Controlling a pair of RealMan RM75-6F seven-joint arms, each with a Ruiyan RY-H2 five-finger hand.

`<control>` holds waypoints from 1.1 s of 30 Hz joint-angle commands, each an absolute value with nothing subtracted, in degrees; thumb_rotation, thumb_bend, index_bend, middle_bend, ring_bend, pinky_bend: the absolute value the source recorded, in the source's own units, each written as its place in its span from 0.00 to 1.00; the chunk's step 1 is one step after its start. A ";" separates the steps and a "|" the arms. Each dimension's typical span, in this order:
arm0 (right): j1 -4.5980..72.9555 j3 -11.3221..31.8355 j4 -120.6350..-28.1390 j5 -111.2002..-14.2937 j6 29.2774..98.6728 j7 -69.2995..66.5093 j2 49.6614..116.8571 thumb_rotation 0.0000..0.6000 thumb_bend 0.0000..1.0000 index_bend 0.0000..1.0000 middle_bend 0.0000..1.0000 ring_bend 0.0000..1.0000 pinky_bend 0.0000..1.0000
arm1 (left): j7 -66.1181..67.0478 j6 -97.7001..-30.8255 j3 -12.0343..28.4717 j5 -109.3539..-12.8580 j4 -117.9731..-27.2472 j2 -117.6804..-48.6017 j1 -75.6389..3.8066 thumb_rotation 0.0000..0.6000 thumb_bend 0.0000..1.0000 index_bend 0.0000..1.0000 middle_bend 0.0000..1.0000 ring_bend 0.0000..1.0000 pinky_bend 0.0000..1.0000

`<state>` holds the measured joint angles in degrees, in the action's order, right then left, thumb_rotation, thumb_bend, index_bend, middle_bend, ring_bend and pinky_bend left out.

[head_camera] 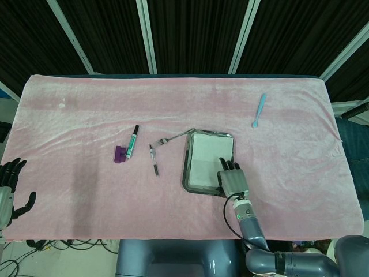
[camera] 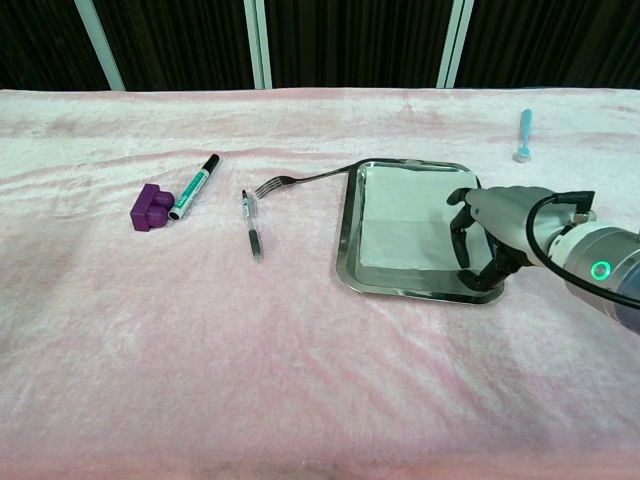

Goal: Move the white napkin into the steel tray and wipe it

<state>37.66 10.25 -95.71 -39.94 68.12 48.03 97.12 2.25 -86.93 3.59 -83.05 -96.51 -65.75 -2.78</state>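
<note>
The steel tray (head_camera: 186, 167) (camera: 345, 245) lies right of the table's middle, and the white napkin (head_camera: 204, 156) (camera: 405, 220) is spread flat inside it. My right hand (head_camera: 232, 180) (camera: 490, 235) is over the tray's near right corner. Its fingers (camera: 462, 240) are bent down onto the napkin's right edge, and the thumb is at the tray's rim. My left hand (head_camera: 8, 190) hangs off the table's near left corner, fingers spread, holding nothing.
A fork (head_camera: 173, 138) (camera: 300, 180) touches the tray's far left corner. A pen (head_camera: 154, 160) (camera: 251, 225), a green marker (head_camera: 134, 141) (camera: 195, 186) and a purple block (head_camera: 119, 154) (camera: 150, 207) lie to the left. A blue utensil (head_camera: 259, 110) (camera: 523, 134) lies at the far right.
</note>
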 commanded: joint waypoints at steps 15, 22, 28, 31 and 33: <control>38.56 9.26 -95.69 -39.06 67.67 46.95 96.84 1.00 0.36 0.60 0.06 0.12 0.16 | 2.22 -86.88 3.58 -83.02 -96.57 -65.71 -2.80 1.00 0.41 0.09 0.03 0.00 0.00; 39.10 8.82 -95.86 -38.36 67.21 46.88 96.83 1.00 0.36 0.49 0.06 0.12 0.17 | 2.22 -86.87 3.61 -82.95 -96.59 -65.69 -2.81 1.00 0.41 0.09 0.03 0.00 0.00; 39.20 8.52 -96.71 -38.38 67.76 46.63 96.52 1.00 0.36 0.43 0.05 0.12 0.16 | 2.22 -86.78 3.61 -82.88 -96.59 -65.68 -2.84 1.00 0.41 0.09 0.03 0.00 0.00; 39.21 8.46 -97.82 -38.39 68.05 46.54 95.75 1.00 0.36 0.41 0.05 0.11 0.16 | 2.22 -86.73 3.60 -82.85 -96.61 -65.66 -2.85 1.00 0.41 0.09 0.03 0.00 0.00; 39.21 8.51 -99.07 -38.13 68.41 46.70 94.86 1.00 0.36 0.40 0.05 0.11 0.16 | 2.12 -86.72 3.62 -82.78 -96.66 -65.63 -2.84 1.00 0.41 0.09 0.03 0.00 0.00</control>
<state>39.20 8.49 -98.48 -38.29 68.17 46.62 95.35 2.12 -86.72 3.62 -82.78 -96.66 -65.63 -2.84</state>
